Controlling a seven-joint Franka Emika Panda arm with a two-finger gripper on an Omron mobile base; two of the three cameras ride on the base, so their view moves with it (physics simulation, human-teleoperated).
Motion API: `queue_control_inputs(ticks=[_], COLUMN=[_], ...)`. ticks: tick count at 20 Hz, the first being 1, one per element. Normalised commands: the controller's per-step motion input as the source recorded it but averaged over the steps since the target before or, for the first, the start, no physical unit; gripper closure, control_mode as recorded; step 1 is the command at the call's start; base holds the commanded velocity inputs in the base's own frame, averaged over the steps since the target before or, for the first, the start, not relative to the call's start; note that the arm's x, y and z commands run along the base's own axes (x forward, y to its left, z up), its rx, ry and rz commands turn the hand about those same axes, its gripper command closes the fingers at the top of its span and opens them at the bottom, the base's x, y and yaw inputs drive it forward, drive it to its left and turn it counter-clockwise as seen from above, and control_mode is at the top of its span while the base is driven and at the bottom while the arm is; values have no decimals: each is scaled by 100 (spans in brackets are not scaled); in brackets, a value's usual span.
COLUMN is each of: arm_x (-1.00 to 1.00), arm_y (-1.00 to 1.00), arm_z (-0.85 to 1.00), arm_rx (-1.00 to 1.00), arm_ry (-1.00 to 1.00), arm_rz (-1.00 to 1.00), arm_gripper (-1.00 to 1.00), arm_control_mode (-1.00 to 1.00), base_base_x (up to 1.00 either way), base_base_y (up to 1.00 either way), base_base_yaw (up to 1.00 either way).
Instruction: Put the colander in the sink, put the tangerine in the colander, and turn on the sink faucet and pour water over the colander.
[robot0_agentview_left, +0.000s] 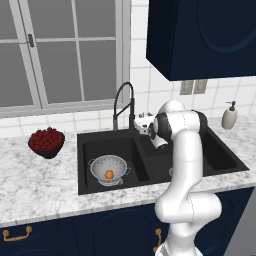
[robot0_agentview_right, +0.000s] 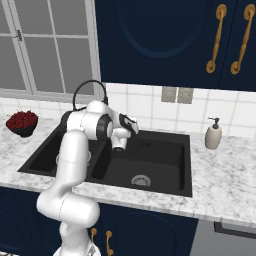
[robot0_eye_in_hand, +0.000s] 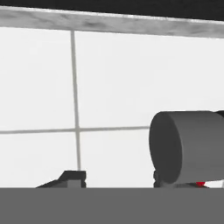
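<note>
A marbled grey counter (robot0_agentview_left: 40, 185) runs under a window (robot0_agentview_left: 60, 50) and white tiled wall, with dark blue cabinets above and below. Set into it is the black double-basin sink (robot0_agentview_left: 92, 187). The colander (robot0_agentview_left: 108, 168) sits in the left basin, and the tangerine (robot0_agentview_left: 109, 174) lies inside it. The arched black faucet (robot0_agentview_left: 124, 102) rises at the back edge of the sink, between the basins. The gripper (robot0_agentview_right: 131, 124) is held at the rear of the sink, close to the faucet's base; in the hand view a grey cylinder (robot0_eye_in_hand: 188, 146) sits just beside one fingertip (contact cannot be judged), and whether the jaws are apart or clamped cannot be told. A bowl of red berries (robot0_agentview_left: 46, 142) stands left of the sink, a soap dispenser (robot0_agentview_right: 213, 134) right.
</note>
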Motion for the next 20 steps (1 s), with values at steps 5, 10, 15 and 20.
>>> queue_control_inputs(ticks=[5,10,15,20], arm_x=[1,0,0,0], arm_y=[-87,-100,-100,-100], arm_z=[0,0,0,0], arm_rx=[18,32,34,36], arm_ry=[0,0,3,7], arm_rz=[-11,-3,-10,-12], arm_gripper=[100,100,100,100], arm_control_mode=[-100,-100,-100,-100], base_base_x=[0,0,0,0], base_base_y=[0,0,0,0], base_base_yaw=[0,0,0,0])
